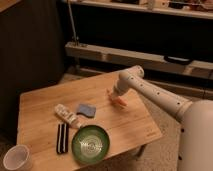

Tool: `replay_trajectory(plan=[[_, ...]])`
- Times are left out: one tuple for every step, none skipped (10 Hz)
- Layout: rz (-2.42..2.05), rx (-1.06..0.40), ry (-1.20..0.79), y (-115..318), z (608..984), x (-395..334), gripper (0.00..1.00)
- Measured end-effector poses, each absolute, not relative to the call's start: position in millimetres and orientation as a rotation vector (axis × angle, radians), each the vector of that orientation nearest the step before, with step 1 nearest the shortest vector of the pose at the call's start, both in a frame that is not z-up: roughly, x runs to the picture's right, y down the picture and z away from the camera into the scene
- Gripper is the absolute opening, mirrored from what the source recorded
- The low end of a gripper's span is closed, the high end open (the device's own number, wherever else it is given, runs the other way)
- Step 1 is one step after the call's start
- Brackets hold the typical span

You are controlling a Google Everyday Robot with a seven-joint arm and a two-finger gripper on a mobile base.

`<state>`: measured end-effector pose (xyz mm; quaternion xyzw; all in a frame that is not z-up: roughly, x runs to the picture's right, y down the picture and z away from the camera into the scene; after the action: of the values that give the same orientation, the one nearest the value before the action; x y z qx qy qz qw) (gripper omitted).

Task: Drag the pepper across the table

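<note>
The pepper (120, 101) is toward the far right edge of the table (45, 105), right at my gripper (116, 95). Whether I'm clamped on it, I cannot tell. The blue sponge (86, 109) sits well off to my left. I judge the carry underway, with table left to cross.

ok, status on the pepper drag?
Gripper at the table's far right, fingers hidden. Pepper right at it, contact unclear. Sponge to the left, bowl near the front, both apart from it.
</note>
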<state>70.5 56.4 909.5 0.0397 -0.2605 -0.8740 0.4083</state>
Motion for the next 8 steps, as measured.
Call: replay_trajectory(plan=[[-2.201,0.097,-0.665,64.7,903.0,74.4,0.0],[-2.196,0.093,-0.682,77.1,894.3,80.2,0.0],[-2.19,0.093,-0.694,82.6,889.1,82.9,0.0],[-2.188,0.091,-0.706,86.8,885.4,86.3,0.0],[-2.19,0.089,-0.72,90.9,882.2,87.2,0.0],[-2.195,0.086,-0.733,94.7,879.5,85.8,0.0],[-2.199,0.08,-0.746,101.4,874.2,86.1,0.0],[-2.197,0.068,-0.758,108.1,869.5,88.8,0.0]])
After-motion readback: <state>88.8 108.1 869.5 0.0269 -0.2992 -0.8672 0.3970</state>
